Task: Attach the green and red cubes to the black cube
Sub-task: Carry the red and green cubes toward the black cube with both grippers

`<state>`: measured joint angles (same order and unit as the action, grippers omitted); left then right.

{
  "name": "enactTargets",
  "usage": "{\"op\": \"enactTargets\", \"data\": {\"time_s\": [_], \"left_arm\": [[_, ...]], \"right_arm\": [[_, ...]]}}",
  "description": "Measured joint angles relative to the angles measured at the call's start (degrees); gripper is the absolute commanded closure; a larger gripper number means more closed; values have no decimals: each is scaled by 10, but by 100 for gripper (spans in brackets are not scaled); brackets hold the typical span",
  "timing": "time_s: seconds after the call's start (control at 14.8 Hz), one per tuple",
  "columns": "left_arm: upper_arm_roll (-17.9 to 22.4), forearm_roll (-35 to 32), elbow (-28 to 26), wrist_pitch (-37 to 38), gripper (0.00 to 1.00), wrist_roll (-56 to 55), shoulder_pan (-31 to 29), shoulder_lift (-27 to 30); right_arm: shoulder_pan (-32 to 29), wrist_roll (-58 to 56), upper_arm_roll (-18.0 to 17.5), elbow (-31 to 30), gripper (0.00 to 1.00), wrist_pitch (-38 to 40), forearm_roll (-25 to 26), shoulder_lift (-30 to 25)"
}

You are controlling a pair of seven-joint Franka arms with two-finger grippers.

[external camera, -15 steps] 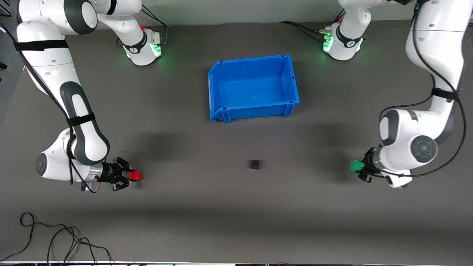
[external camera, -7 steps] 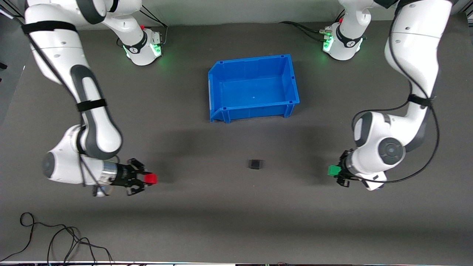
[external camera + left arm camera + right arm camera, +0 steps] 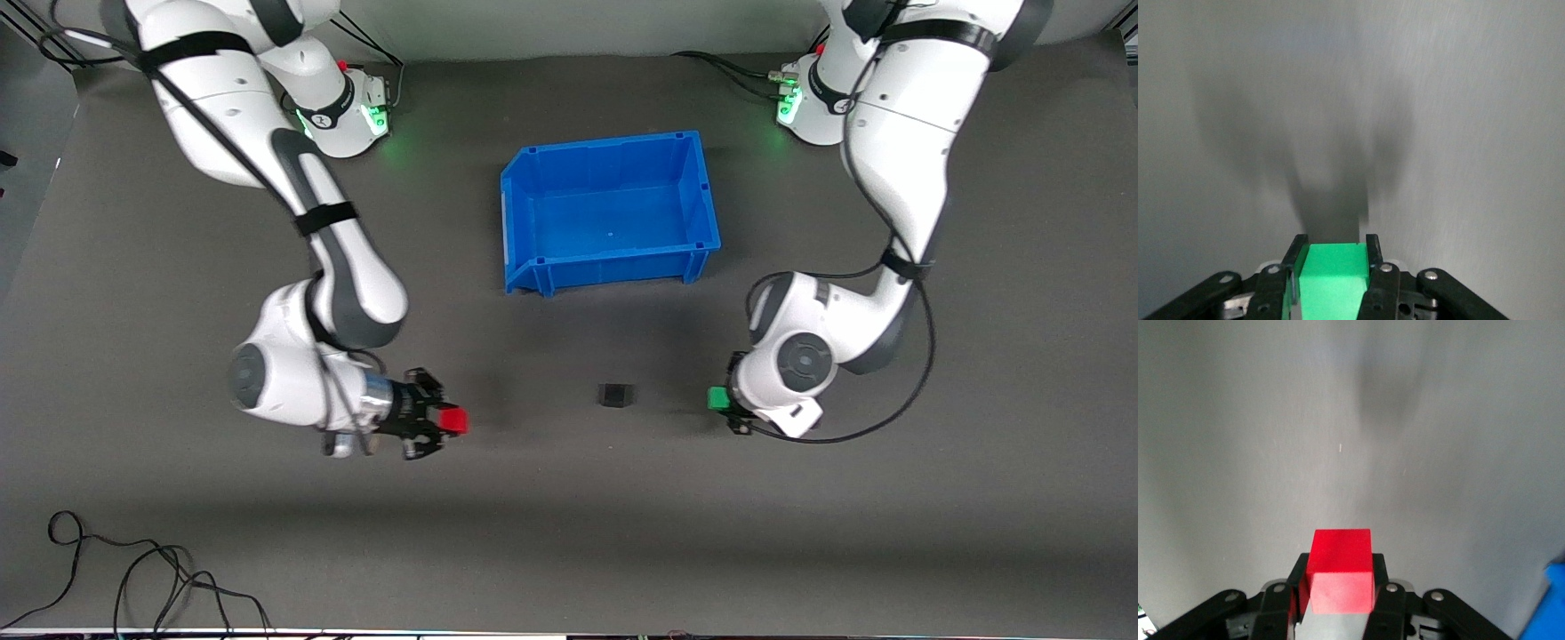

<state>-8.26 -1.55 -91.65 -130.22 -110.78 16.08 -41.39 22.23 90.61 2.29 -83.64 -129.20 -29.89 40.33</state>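
Right gripper: you pinch the red cube.
Left gripper: pinches green cube.
Approach: square each face to the black cube; height low on the left, raised on the right.

My right gripper reaches out well above the table from a bent arm, its fingers pinched on the red cube (held at the very tips). My left gripper, wrist folded under, clamps the green cube between its fingers.
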Motion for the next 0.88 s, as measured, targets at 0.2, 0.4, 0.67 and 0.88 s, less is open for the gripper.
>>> {"op": "enactTargets", "data": {"time_s": [0.2, 0.4, 0.67, 0.88], "left_arm": [[0, 8, 25, -13, 100, -66, 34, -5], [0, 8, 48, -30, 100, -103, 65, -28], [1, 8, 57, -36, 100, -112, 92, -58], [3, 8, 68, -36, 100, -112, 93, -62]], "right_arm": [[54, 61, 0, 12, 74, -50, 0, 31], [98, 88, 0, 16, 76, -82, 0, 54], [126, 96, 0, 20, 76, -104, 0, 76], [139, 96, 0, 20, 76, -119, 0, 89]]}}
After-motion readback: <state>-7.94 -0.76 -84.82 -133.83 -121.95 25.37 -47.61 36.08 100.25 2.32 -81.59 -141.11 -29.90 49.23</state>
